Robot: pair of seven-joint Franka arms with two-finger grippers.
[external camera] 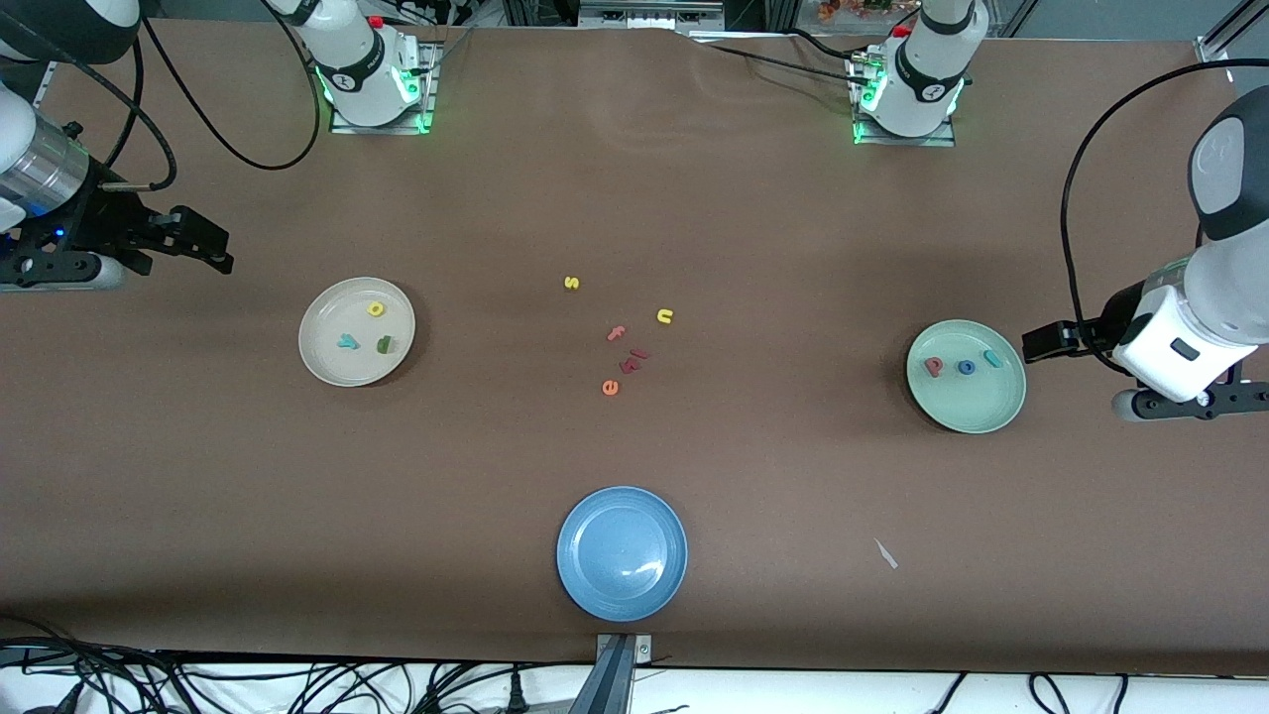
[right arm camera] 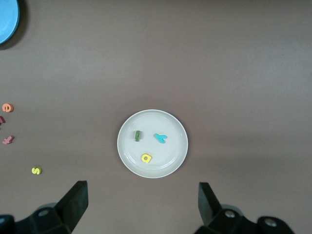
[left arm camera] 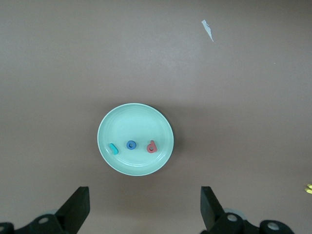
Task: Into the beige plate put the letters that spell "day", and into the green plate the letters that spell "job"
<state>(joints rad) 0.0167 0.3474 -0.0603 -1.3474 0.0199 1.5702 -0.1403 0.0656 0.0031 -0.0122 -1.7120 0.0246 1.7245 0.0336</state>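
Glossy blue plate point(external camera: 622, 595); matt brown table point(external camera: 634, 198).

d, a, y point(external camera: 361, 330) in beige plate point(external camera: 322, 364), j, o, b point(external camera: 964, 365) in green plate point(external camera: 977, 415)

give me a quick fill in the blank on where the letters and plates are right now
1. The yellow a, green d and teal y lie in the ____ plate.
2. The green plate holds ____ letters.
3. The plate nearest the front camera, holding no letters, is ____.
4. The orange e lies on the ____, not in a plate.

Missing words: beige; three; blue; table
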